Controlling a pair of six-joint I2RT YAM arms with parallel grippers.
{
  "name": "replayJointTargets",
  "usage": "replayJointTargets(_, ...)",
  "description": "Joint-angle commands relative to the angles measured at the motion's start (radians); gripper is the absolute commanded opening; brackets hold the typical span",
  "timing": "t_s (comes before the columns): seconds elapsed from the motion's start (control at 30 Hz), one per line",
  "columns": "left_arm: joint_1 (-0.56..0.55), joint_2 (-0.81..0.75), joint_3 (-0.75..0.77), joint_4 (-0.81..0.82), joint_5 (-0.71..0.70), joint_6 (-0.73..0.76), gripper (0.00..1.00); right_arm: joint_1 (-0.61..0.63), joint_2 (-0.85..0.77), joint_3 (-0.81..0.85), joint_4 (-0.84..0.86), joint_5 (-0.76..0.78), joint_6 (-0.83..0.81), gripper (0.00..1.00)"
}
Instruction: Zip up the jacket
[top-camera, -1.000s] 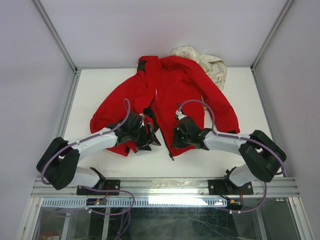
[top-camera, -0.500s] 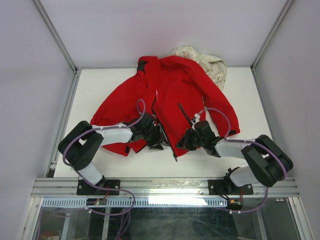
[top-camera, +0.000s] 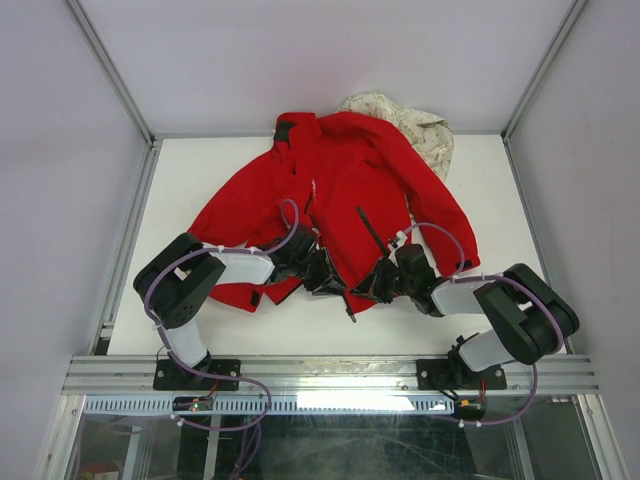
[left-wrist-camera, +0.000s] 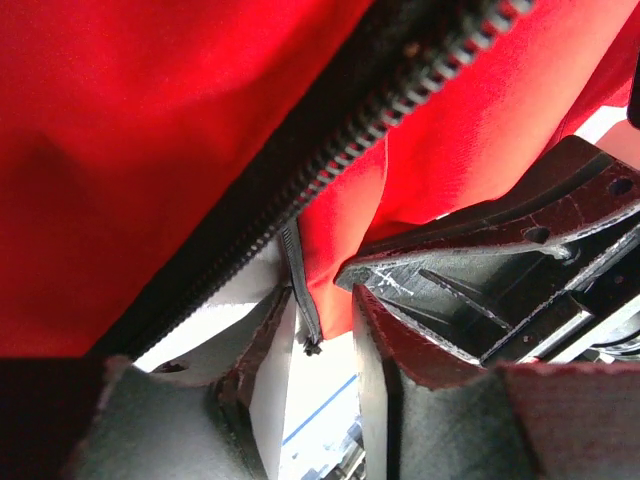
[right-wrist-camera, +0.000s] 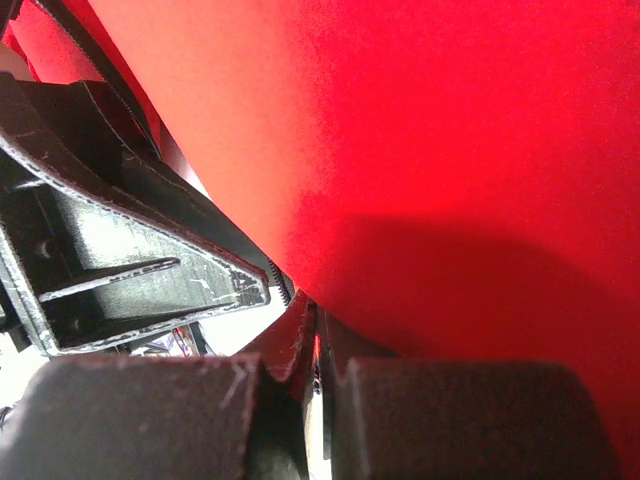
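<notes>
The red jacket (top-camera: 340, 190) lies spread on the white table, collar at the far end and front partly open. Both grippers meet at its near hem. My left gripper (top-camera: 326, 273) is open; in the left wrist view the black zipper teeth (left-wrist-camera: 400, 100) run diagonally and the zipper tape's loose end (left-wrist-camera: 303, 315) hangs between my left gripper's (left-wrist-camera: 322, 385) fingers without being pinched. My right gripper (top-camera: 373, 286) is shut on a thin fold of the jacket's red edge (right-wrist-camera: 316, 345); red cloth (right-wrist-camera: 430, 150) fills the right wrist view. A black zipper strip (top-camera: 350, 312) trails below the hem.
A cream floral garment (top-camera: 420, 125) lies behind the jacket's right shoulder at the far right. Metal frame rails (top-camera: 130, 200) border the table on both sides. Each wrist view shows the other gripper's dark finger close by (left-wrist-camera: 500, 270) (right-wrist-camera: 130, 270).
The left gripper has closed in on the jacket's near hem, moving right, while the right has stayed almost in place. The left elbow has folded in towards the table.
</notes>
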Motion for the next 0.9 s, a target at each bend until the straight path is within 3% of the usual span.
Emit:
replayJointTargets(0.0, -0.01, 0.024, -0.002, 0.032, -0.021, -0.009, 0.29, -0.007, 0.017, -0.008, 0.052, -0.018, 0.02, 0.0)
replayJointTargets(0.37, -0.01, 0.008, -0.06, 0.064, -0.058, -0.017, 0.16, -0.013, 0.015, -0.021, 0.068, -0.017, 0.037, 0.0)
replayJointTargets(0.5, -0.01, 0.006, -0.061, 0.073, -0.08, 0.009, 0.0, -0.013, 0.009, -0.016, 0.069, -0.023, 0.035, 0.0)
replayJointTargets(0.87, -0.009, -0.281, -0.1, 0.088, -0.152, 0.237, 0.0, -0.014, -0.198, 0.095, -0.15, -0.027, 0.015, 0.0)
